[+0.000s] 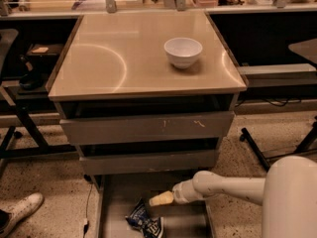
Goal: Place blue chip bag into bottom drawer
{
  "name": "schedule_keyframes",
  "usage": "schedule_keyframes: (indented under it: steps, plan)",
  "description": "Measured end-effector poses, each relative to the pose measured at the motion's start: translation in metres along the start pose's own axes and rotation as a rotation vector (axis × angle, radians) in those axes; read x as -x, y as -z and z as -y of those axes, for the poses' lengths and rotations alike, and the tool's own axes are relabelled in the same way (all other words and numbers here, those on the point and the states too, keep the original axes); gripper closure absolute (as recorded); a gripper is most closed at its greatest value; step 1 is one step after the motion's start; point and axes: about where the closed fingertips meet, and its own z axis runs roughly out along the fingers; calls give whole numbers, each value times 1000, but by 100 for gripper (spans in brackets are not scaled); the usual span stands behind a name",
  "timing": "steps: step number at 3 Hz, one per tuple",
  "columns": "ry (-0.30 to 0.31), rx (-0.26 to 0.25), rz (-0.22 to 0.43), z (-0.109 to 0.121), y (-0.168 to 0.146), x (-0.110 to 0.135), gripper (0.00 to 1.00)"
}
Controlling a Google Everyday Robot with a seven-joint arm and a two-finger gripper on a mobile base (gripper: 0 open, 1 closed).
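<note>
The blue chip bag (pixel 145 224) lies crumpled on the floor of the open bottom drawer (pixel 117 202), near the drawer's middle at the lower edge of the view. My gripper (pixel 160 199), with yellowish tips, sits at the end of the white arm reaching in from the right. It hovers just above and to the right of the bag, inside the drawer opening under the middle drawer front (pixel 148 162). The bag looks apart from the gripper.
A white bowl (pixel 183 51) stands on the beige cabinet top (pixel 109 58). The upper drawer front (pixel 148 128) bears orange scratch marks. A person's white shoe (pixel 20 210) is on the floor at the left. Chair and table legs (pixel 255 148) stand at the right.
</note>
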Motion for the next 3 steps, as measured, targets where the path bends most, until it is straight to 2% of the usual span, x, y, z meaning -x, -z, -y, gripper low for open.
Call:
schedule_keyframes:
  steps: [1,2,3]
  plan:
    - [-60,-174,53,18,61,10,0]
    - [-82,-267,84,33,96,13,0]
    - [-74,-248,75,30,88,15,0]
